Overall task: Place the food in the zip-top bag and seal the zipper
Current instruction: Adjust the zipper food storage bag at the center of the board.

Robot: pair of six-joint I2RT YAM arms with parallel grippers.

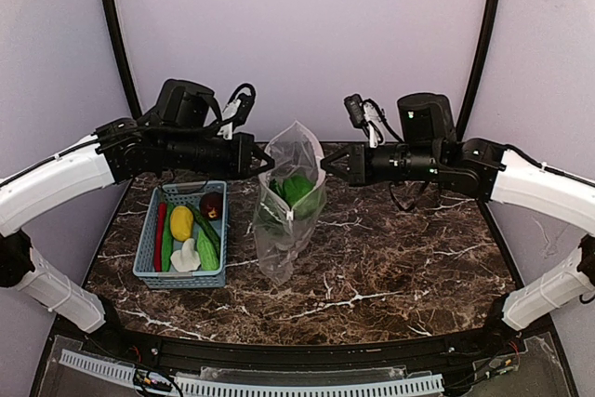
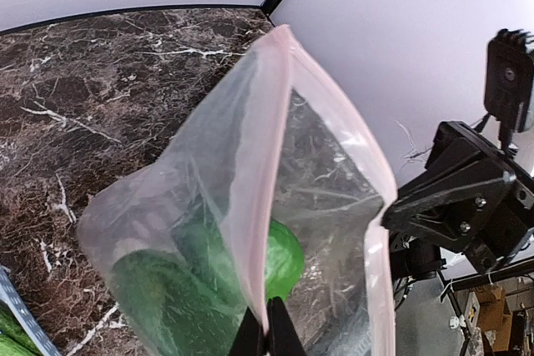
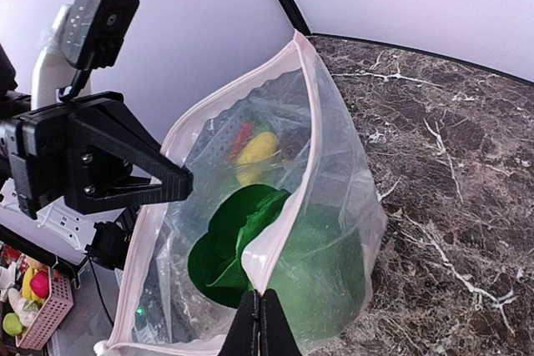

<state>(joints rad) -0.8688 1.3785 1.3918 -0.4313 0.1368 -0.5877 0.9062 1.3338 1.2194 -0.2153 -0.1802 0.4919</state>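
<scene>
The clear zip-top bag [image 1: 291,200] stands upright at the table's middle with its mouth held open. The green leafy bunch [image 1: 297,189] lies inside it and shows in the right wrist view [image 3: 242,239] and the left wrist view [image 2: 279,260]. My left gripper [image 1: 268,161] is shut on the left side of the pale zipper strip [image 2: 250,206]. My right gripper [image 1: 325,165] is shut on the right side of the strip [image 3: 288,223]. The yellow oval piece [image 1: 181,222], red chilli [image 1: 159,234], dark red fruit [image 1: 212,205], white piece [image 1: 186,257] and green long pieces [image 1: 206,246] lie in the basket.
The light blue basket [image 1: 147,246] sits on the dark marble table [image 1: 390,258] left of the bag. Black frame poles rise at the back corners. A black rail runs along the table's near edge.
</scene>
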